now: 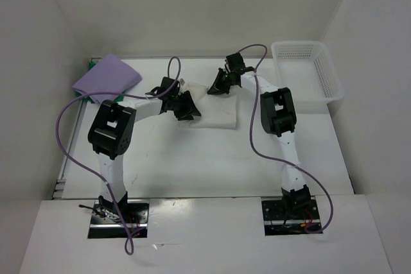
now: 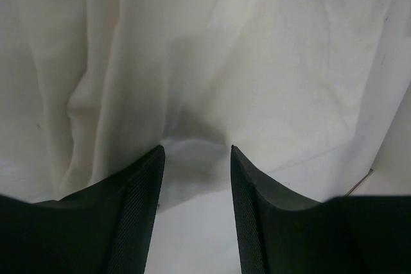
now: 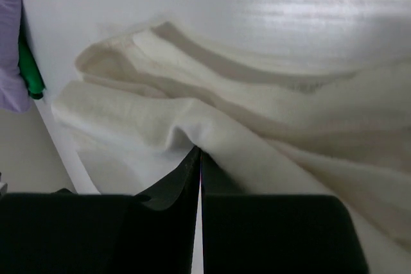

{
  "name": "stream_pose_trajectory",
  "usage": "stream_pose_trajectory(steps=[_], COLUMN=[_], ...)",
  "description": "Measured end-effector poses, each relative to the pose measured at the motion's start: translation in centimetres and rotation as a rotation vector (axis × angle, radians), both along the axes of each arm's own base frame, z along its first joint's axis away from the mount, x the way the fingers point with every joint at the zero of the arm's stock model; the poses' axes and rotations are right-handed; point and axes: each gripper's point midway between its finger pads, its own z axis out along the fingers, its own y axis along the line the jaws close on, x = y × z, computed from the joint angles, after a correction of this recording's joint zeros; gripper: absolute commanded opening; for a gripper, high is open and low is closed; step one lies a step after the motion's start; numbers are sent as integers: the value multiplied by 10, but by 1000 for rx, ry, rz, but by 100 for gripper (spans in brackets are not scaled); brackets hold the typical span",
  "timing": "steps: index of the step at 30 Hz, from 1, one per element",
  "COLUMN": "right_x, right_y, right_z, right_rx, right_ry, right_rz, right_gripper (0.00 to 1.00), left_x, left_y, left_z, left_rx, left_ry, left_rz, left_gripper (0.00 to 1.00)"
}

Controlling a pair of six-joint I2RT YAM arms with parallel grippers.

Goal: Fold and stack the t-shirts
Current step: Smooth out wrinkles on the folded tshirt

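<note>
Cream shirt [image 1: 215, 115] lay bunched at the far-middle of the table [image 1: 192, 165], part folded, w/ loose ridges running across it. Lavender shirt [image 1: 108, 78] sat folded in the far left corner on top of the green shirt [image 3: 27, 68], of which only slivers showed. Basket [image 1: 331, 81] stood at the far right corner, well apart.

Step in hand, as I read it: a fold on the cream shirt, prob. a late one before stacking. Right gripper [image 3: 198, 151] was clenched on a raised fold at the shirt's far edge, cloth tenting up at the tips. It looked a thin pinch, so lift slow & check it has every layer, not just the top one. Left gripper [image 2: 196, 149] was released, jaws apart, tips down just over the shirt's left side, gripping nothing. To do it well: left should take the matching edge before either arm pulls, then both carry it over together & low, so the ridges don't drag into a skew. Smooth after.

Pose: left arm reached forward & rightward from its base, elbow high, wrist pitched down at the cloth. Right arm stretched toward the far edge, forearm angled left, wrist tipped down; the grippers were near each other, not touching.
</note>
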Motion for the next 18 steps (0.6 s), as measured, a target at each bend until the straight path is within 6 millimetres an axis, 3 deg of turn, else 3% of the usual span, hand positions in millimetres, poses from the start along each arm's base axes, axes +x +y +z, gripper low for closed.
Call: stream_pose_trajectory(steps=[5,9,10,12,14,16,17,18], right_x=[34,46,47,46,45,48,48,48], right_y=[19,29,29,29,27,25,23,21], right_z=[1,-4,-6,-8,-5,4,9,15], right_rx=[65,95,94,80,59,42,29,18], right_ry=[-44,-54,-48,-38,-37,-59,-64,-72], right_rz=[36,61,63,63,57,52,48,46], right_gripper=[6,3,3,3,6,7,7,9], left_x=[-3,-10,-13,-17,-12,-1,7,15], left_y=[2,6,9,16,27,43,51,56], left_z=[-5,4,8,23,43,63,72,79], left_rx=[-8,-11,-6,9,16,14,13,8], left_ry=[-20,-45,-51,-71,-113,-166,-190,-208], left_rz=[1,3,10,28,60,102,121,135], left_gripper=[56,74,84,90,90,82,77,63])
